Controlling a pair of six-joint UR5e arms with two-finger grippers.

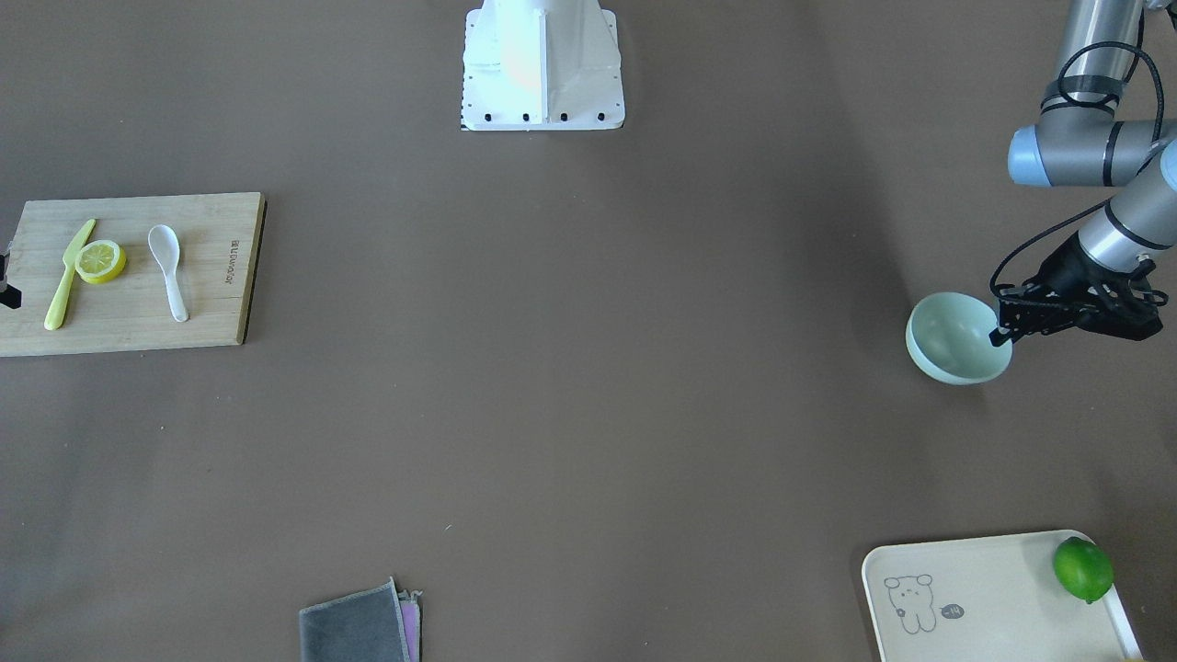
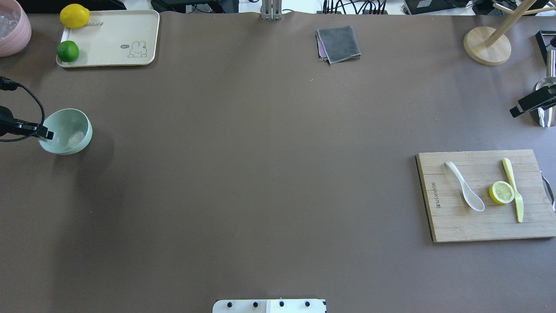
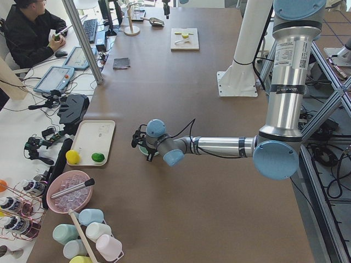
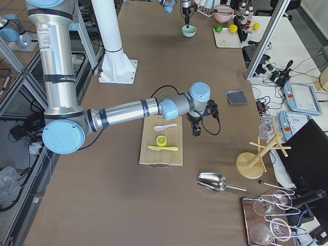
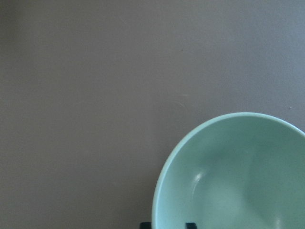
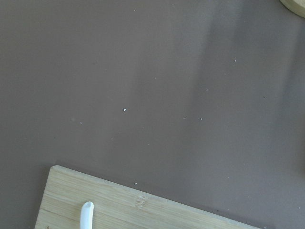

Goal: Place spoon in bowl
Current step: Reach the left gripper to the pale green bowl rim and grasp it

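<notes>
A smooth, pale mint-green bowl [image 5: 214,191] sits at the tabletop's [image 2: 260,174] left, with the left claw [image 1: 999,336] narrowly parted astride its rim. Well apart at the right, the glossy white spoon [image 2: 465,188] lies on a wooden board [image 2: 460,226]. Its scoop is near and its handle points far, toward the closer right claw [image 4: 196,130], which is wide open.

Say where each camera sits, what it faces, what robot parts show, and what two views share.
Front-facing: across the table, facing the base; left arm at right.
Overhead: behind the base, looking forward and down; its edge shows.
Exterior left: table's left end; left arm near.
Exterior right: right end; right arm near.
Left wrist: above bowl; fingertips.
Right wrist: above board, spoon; no body.
Shared: front-facing and overhead show spoon on board.
</notes>
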